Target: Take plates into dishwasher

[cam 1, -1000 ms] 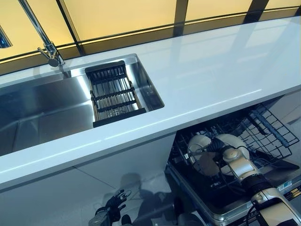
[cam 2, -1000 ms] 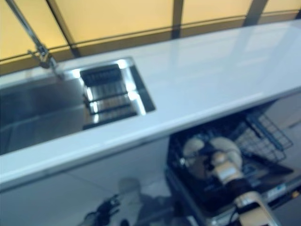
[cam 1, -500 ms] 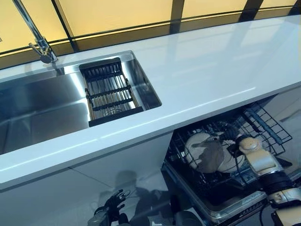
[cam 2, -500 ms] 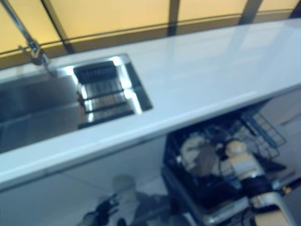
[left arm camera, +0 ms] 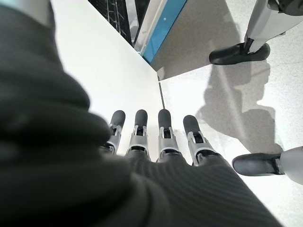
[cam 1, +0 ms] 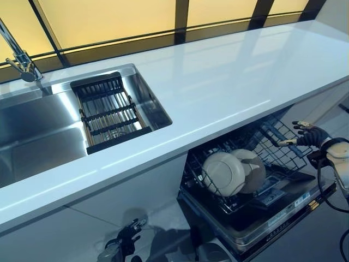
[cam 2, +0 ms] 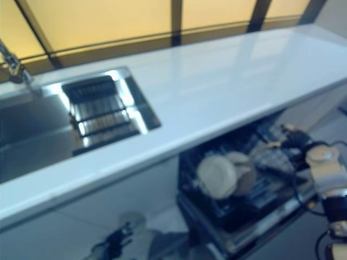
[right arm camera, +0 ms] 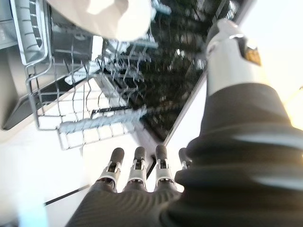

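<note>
Two cream plates (cam 1: 223,173) (cam 1: 252,168) stand on edge side by side in the pulled-out lower dishwasher rack (cam 1: 283,148) under the counter. My right hand (cam 1: 311,135) hovers open at the rack's right end, apart from the plates and holding nothing. In the right wrist view its fingers (right arm camera: 137,163) are straight, with the wire rack (right arm camera: 90,123) and a plate's rim (right arm camera: 106,14) beyond them. My left hand (cam 1: 124,243) hangs low by the white cabinet front, and its fingers (left arm camera: 163,127) are straight and empty.
A white counter (cam 1: 229,76) runs across above the dishwasher. Left of it lies a steel sink (cam 1: 32,131) with a black drain rack (cam 1: 106,112) and a faucet (cam 1: 19,57). The dishwasher door (cam 1: 272,218) sticks out over the floor.
My right hand has let go of the plate and pulled back to the right, out of the rack. The plate stays standing beside the other. The camera has swung right.
</note>
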Robot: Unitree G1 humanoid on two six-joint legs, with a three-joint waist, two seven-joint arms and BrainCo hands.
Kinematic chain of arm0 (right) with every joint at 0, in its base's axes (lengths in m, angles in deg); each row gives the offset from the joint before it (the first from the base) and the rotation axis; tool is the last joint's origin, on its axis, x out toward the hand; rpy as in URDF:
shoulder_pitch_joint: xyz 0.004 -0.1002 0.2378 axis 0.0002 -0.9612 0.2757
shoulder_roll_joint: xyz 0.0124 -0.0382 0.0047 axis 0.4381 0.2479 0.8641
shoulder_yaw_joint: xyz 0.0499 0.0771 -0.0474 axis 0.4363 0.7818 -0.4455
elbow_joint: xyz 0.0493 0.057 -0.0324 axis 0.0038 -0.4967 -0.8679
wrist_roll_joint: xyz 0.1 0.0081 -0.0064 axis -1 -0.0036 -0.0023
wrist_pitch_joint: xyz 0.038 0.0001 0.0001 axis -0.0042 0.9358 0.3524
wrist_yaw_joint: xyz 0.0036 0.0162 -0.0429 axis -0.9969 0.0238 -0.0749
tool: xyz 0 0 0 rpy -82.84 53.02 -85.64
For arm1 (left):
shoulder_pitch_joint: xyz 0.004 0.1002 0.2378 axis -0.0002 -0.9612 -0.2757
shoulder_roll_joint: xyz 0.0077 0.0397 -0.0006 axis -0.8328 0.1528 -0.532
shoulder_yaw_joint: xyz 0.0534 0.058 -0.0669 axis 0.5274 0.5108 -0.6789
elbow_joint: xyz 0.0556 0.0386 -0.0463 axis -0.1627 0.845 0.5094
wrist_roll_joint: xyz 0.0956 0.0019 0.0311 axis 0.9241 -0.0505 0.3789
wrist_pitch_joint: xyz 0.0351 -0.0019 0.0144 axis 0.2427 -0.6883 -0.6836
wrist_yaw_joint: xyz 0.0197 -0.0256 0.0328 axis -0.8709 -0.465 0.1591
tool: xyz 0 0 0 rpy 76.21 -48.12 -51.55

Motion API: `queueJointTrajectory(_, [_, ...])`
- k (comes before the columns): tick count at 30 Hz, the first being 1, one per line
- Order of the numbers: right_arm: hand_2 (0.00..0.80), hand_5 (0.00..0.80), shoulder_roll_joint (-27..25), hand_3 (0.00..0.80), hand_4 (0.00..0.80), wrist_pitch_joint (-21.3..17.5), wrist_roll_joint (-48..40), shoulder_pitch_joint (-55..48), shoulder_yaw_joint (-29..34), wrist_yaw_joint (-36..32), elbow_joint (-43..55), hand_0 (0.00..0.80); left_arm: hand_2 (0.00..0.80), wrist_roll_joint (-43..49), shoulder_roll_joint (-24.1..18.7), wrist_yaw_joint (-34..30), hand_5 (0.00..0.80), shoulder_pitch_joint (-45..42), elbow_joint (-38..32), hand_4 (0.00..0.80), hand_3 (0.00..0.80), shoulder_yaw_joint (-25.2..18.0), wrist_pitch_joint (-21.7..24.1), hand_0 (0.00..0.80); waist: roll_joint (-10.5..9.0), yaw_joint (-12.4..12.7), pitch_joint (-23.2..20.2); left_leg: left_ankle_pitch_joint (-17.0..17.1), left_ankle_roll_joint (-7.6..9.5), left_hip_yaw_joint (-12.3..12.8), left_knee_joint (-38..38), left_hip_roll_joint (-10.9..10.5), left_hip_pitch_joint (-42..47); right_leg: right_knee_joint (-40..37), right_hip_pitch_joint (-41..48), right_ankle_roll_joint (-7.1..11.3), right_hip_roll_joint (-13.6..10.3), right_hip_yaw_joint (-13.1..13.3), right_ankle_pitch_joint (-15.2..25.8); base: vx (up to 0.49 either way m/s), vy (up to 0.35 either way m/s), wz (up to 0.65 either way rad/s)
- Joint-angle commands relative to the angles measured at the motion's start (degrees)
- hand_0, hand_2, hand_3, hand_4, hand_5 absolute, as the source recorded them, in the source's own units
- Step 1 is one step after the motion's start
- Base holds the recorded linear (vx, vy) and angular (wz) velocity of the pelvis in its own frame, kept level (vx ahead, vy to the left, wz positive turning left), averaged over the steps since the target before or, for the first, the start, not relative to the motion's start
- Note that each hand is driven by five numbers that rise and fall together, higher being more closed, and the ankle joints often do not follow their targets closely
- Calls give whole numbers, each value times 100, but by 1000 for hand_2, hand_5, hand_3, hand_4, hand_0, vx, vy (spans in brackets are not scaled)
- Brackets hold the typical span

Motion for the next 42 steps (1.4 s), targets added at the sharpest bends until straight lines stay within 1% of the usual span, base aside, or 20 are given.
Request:
queueJointTrajectory(1, [0, 0, -246, 0, 0, 61, -694, 279, 434, 694, -483, 0, 0, -111, -203, -49, 0, 206, 298, 0, 0, -46, 207, 0, -264, 35, -261, -182, 334, -164, 16, -128, 12, 15, 244, 102, -30, -120, -136, -16, 51, -1])
queueJointTrajectory(5, [0, 0, -42, 0, 0, -164, -1733, -240, 1032, 1502, -1204, 0, 0, -167, -205, -59, 0, 113, 361, 0, 0, -74, 246, 0, -282, 38, -289, -235, 372, -166, 16, -162, 49, 16, 303, 118, -57, -118, -148, 0, 19, 0])
queueJointTrajectory(8, [0, 0, 276, 0, 0, -382, -2197, -672, 1390, 1577, -1551, 0, 0, -170, -235, -60, 0, 87, 372, 0, 0, -101, 272, 0, -284, 49, -265, -264, 411, -175, 16, -190, 51, 48, 302, 133, -78, -124, -146, -30, 18, 0])
queueJointTrajectory(11, [0, 0, 564, 0, 0, -890, -2610, -1056, 1637, 1794, -2082, 0, 0, -170, -299, -160, 0, 102, 392, 0, 0, -124, 360, 0, -271, 39, -164, -321, 496, -140, 16, -269, 136, 217, 216, 144, -120, -117, -160, -65, 61, -1])
queueJointTrajectory(14, [0, 0, 744, 0, 0, -1100, -2949, -1359, 1820, 1844, -2513, 0, 0, -136, -356, -175, 0, 186, 325, 0, 0, -18, 421, 0, -302, 9, 98, -466, 610, -65, 439, -354, 1, 578, -9, 160, -171, -31, -178, -125, 40, -2])
queueJointTrajectory(16, [0, 0, 872, 0, 0, -1344, -2969, -1483, 1945, 1665, -2984, 0, 0, 6, -428, -182, 0, 308, 286, 0, 0, 62, 384, 0, -367, -11, 347, -583, 647, -55, 741, -411, -172, 613, -222, 264, -254, -13, 23, -207, -31, -6])
queueJointTrajectory(19, [0, 0, 1042, 0, 0, -1500, -2892, -1435, 1945, 1522, -3343, 0, 0, 156, -562, -90, 0, 355, 47, 0, 0, 114, 312, 0, -406, -4, 673, -573, 616, -32, 749, -470, -266, 279, -548, 468, -348, -172, 572, -250, -17, -18])
queueJointTrajectory(21, [0, 0, 1095, 0, 0, -1502, -2907, -1390, 1913, 1485, -3514, 0, 0, 119, -660, -17, 0, 336, -78, 0, 0, 90, 253, 0, -366, 47, 765, -530, 650, 2, 656, -442, -259, 451, -674, 489, -351, -332, 555, -291, -1, -39])
queueJointTrajectory(24, [0, 0, 1330, 0, 0, -1481, -2715, -1364, 1752, 1396, -3773, 0, 0, -29, -926, 123, 0, 364, -176, 0, 0, -103, 119, 0, -192, 344, 734, -233, 754, 129, 533, -282, -567, 1341, -612, 341, -459, -718, 134, -438, -75, -63])
queueJointTrajectory(26, [0, 0, 1465, 0, 0, -1658, -2739, -1269, 1550, 1276, -4145, 0, 0, -144, -1011, 153, 0, 478, -77, 0, 0, -185, 95, 0, -108, 579, 635, -116, 793, 46, 596, -192, -918, 1644, -433, 223, -637, -783, 0, -420, -217, -61])
queueJointTrajectory(28, [0, 0, 1546, 0, 0, -1749, -2765, -1150, 1448, 1302, -4373, 0, 0, -234, -1048, 135, 0, 547, 8, 0, 0, -203, 162, 0, -74, 767, 555, -18, 773, -99, 710, -99, -1248, 1767, -194, 184, -759, -668, -90, -306, -295, -43])
queueJointTrajectory(29, [0, 0, 1636, 0, 0, -1762, -2849, -1048, 1403, 1381, -4525, 0, 0, -234, -1058, 91, 0, 615, 22, 0, 0, -228, 176, 0, -80, 898, 490, 67, 757, -227, 830, -7, -1555, 1735, -5, 179, -778, -496, -167, -206, -267, -35])
queueJointTrajectory(30, [0, 0, 1656, 0, 0, -1763, -2888, -1032, 1392, 1421, -4544, 0, 0, -224, -1067, 74, 0, 638, 26, 0, 0, -225, 170, 0, -92, 907, 491, 70, 752, -280, 886, 12, -1659, 1730, 23, 185, -753, -427, -216, -250, -378, -41])
queueJointTrajectory(31, [0, 0, 1763, 0, 0, -1801, -3062, -1005, 1351, 1588, -4634, 0, 0, -206, -1099, 25, 0, 761, 43, 0, 0, -175, 201, 0, -151, 987, 499, 139, 718, -430, 1137, 110, -2101, 1646, 165, 218, -626, -242, -479, -319, -461, -17])
queueJointTrajectory(33, [0, 0, 1971, 0, 0, -2003, -3339, -775, 1181, 1751, -4882, 0, 0, -352, -1122, 135, 0, 1084, -90, 0, 0, -114, 252, 0, -236, 1239, 556, 434, 460, -292, 1393, 496, -2629, 1117, 595, 231, -484, -765, -1016, -443, -563, 5])
queueJointTrajectory(34, [0, 0, 2002, 0, 0, -2028, -3439, -680, 1113, 1856, -4924, 0, 0, -569, -1122, 177, 0, 1217, -189, 0, 0, -86, 240, 0, -219, 1286, 601, 588, 333, -298, 1381, 586, -2759, 977, 670, 211, -384, -818, -1099, -280, -321, -4])
queueJointTrajectory(35, [0, 0, 2015, 0, 0, -2034, -3452, -669, 1111, 1891, -4931, 0, 0, -635, -1111, 203, 0, 1247, -229, 0, 0, -92, 236, 0, -204, 1296, 611, 642, 306, -328, 1357, 592, -2788, 959, 692, 198, -344, -802, -1134, -276, -336, -15])
queueJointTrajectory(36, [0, 0, 2121, 0, 0, -2067, -3402, -671, 1126, 2103, -4961, 0, 0, -845, -1002, 273, 0, 1367, -412, 0, 0, -125, 117, 0, -123, 1342, 652, 862, 258, -466, 1146, 553, -2861, 991, 776, 121, -139, -674, -1399, -225, -289, 0])
queueJointTrajectory(39, [0, 0, 2207, 0, 0, -1947, -3490, -748, 1143, 2360, -4854, 0, 0, -725, -854, 331, 0, 1330, -429, 0, 0, -96, 67, 0, -30, 1410, 677, 1101, 231, -557, 759, 456, -2848, 1195, 758, -38, 38, -787, -1643, -227, -265, 20])
queueJointTrajectory(42, [0, 0, 2140, 0, 0, -1836, -3221, -774, 1166, 2395, -4980, 0, 0, -882, -785, 316, 0, 1080, -171, 0, 0, -221, 130, 0, 143, 1507, 706, 1343, 128, -583, 426, 483, -2786, 1523, 757, -321, 268, -847, -2057, -61, -172, 22])
